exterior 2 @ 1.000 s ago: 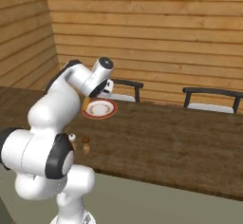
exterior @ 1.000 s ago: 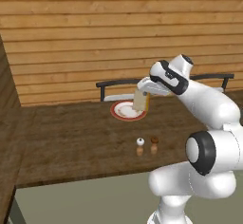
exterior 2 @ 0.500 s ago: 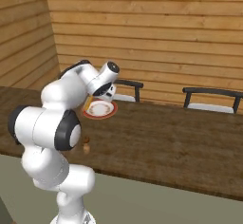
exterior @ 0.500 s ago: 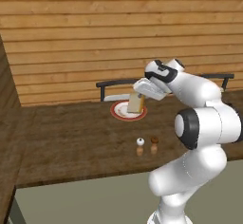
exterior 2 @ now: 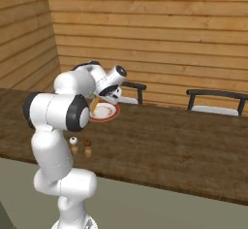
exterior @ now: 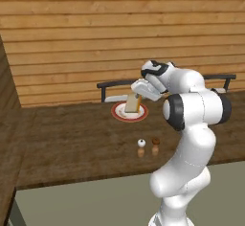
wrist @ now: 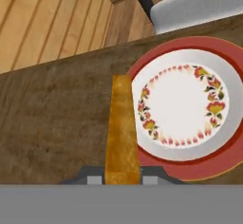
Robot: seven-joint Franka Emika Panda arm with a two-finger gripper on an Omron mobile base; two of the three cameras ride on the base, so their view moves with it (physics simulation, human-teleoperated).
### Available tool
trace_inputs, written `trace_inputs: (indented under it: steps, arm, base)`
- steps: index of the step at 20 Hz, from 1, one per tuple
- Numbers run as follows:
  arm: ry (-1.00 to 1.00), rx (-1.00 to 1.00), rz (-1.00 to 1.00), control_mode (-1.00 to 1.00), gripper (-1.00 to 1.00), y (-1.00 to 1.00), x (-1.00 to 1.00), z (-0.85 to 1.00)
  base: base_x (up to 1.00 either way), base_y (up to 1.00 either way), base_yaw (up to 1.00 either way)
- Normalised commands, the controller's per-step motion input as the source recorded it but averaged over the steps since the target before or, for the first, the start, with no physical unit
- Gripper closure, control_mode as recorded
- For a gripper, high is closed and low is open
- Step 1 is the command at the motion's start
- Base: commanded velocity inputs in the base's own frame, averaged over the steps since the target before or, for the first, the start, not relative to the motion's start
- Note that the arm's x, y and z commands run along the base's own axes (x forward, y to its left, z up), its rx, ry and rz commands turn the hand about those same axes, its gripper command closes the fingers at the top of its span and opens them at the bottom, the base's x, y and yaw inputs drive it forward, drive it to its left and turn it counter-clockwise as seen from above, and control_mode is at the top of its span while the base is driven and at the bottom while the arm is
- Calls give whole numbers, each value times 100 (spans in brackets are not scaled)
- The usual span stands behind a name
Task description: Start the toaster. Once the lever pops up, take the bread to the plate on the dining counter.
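The arm is reaching out farther over the last second and carrying the bread (exterior: pixel 132 104), with the fingers (wrist: pixel 122 179) clenched on its edge, down toward the plate (exterior: pixel 129 112) at frame centre on the bench (exterior: pixel 72 143), so the drop-off is looking close

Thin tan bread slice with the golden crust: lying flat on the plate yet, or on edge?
On edge. The thin tan bread slice hangs upright, pinched in the gripper, above the red-rimmed white plate.
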Motion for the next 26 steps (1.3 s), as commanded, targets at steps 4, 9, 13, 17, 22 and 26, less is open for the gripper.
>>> trace_inputs:
  steps: [4,9,13,17,22,26]
  arm:
    - [-3,0,0,-100,100,0,35,-46]
    - [0,0,0,-100,100,0,36,-44]
    - [0,0,0,-100,100,1,39,-14]
    - [-1,0,0,-100,100,1,28,-7]
    - [-4,0,0,-100,-100,0,1,-8]
    - [-6,0,0,-100,-100,0,0,-1]
  base:
    - [0,0,0]
    - [0,0,0]
    - [0,0,0]
    - [0,0,0]
    - [0,0,0]
    - [0,0,0]
